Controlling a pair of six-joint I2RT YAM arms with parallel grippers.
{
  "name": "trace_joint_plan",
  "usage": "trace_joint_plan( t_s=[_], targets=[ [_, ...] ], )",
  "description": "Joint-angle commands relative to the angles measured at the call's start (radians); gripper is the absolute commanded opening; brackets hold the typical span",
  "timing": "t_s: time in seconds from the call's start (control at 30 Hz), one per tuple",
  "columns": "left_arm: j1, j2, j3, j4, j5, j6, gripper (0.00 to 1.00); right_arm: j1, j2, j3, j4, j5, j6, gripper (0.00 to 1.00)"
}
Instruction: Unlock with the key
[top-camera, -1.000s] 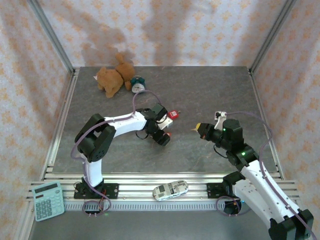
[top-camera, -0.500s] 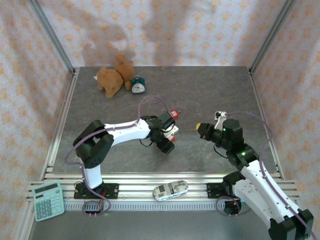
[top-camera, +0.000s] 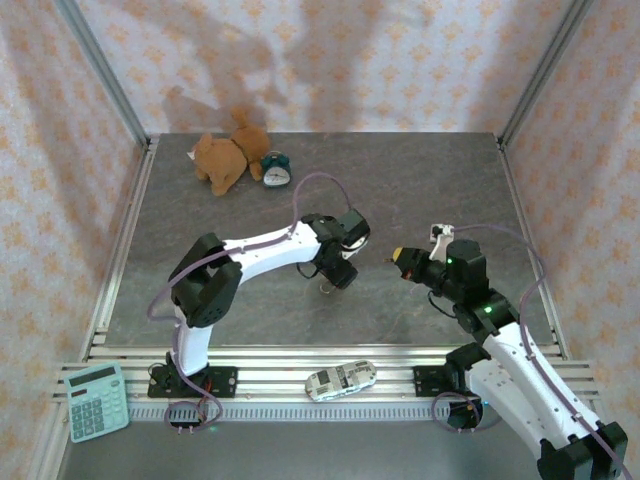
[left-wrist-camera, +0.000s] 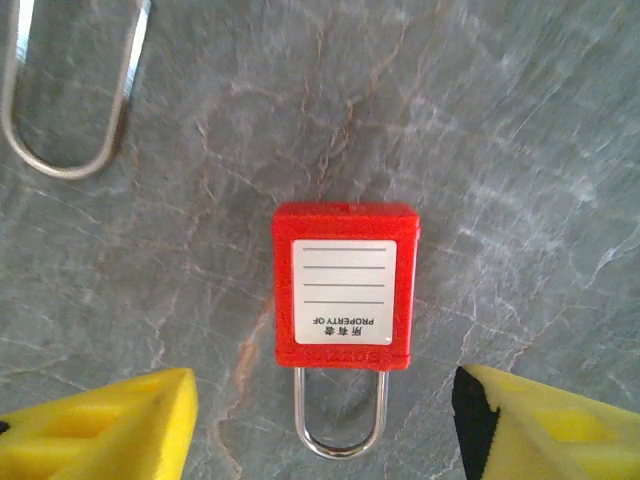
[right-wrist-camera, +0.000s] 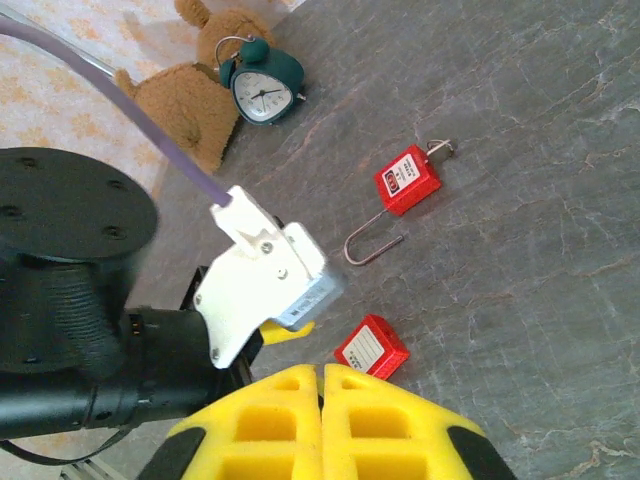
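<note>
Two yellow pads of your left hand (left-wrist-camera: 323, 425) stand wide apart, low over the bench (left-wrist-camera: 520, 150), touching nothing. Between them lies the padlock (left-wrist-camera: 345, 290), flat on the stone: a red body with a white label, its steel shackle closed and pointing back toward the wrist, the loop sitting just in the gap between the pads. The label reads upside down in the left wrist view.

Beyond the padlock's body end, off to one side, the bent steel loop of a second padlock (left-wrist-camera: 70, 95) rests on the bench, apart from the first. The right wrist view shows both. The padlock (right-wrist-camera: 372, 350) lies just beside a yellow fingertip (right-wrist-camera: 290, 333) of the left hand, and the second padlock (right-wrist-camera: 408, 182) sits farther out, its long shackle swung open and a small metal piece sticking out of its other end. You cannot tell whether that piece is the key.

Your right hand (right-wrist-camera: 320, 395) hovers to the right of the padlock, well apart from it, pads pressed together along one thin seam; you cannot tell whether anything is pinched there.

Far behind the padlock, by the back wall, a teddy bear (top-camera: 225, 160) lies touching an alarm clock (top-camera: 276, 172). On the near side, a printed pouch (top-camera: 340, 380) rests on the rails, and a calculator (top-camera: 97, 400) sits at the near left corner.
</note>
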Motion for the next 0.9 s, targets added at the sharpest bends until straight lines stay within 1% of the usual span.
trace_joint_plan(
  t_s=[0.0, 0.17, 0.27, 0.47, 0.73, 0.87],
  targets=[
    [-0.009, 0.041, 0.064, -0.117, -0.006, -0.026, 0.68, 0.002, -0.016, -0.007, 0.005, 0.022, -0.016, 0.00],
    [-0.011, 0.110, 0.119, -0.150, -0.007, -0.040, 0.64, 0.002, -0.022, -0.016, 0.010, 0.021, -0.015, 0.00],
    [-0.015, 0.132, 0.138, -0.151, 0.015, -0.040, 0.63, 0.003, -0.023, -0.017, 0.012, 0.017, -0.014, 0.00],
    [-0.017, 0.155, 0.145, -0.152, -0.002, -0.040, 0.61, 0.003, -0.033, -0.022, 0.007, 0.020, -0.016, 0.00],
    [-0.014, 0.195, 0.147, -0.150, 0.000, -0.029, 0.53, 0.002, -0.043, -0.021, -0.008, 0.027, -0.023, 0.00],
    [-0.014, 0.205, 0.134, -0.149, -0.004, -0.024, 0.52, 0.003, -0.048, -0.018, -0.015, 0.027, -0.022, 0.00]
  ],
)
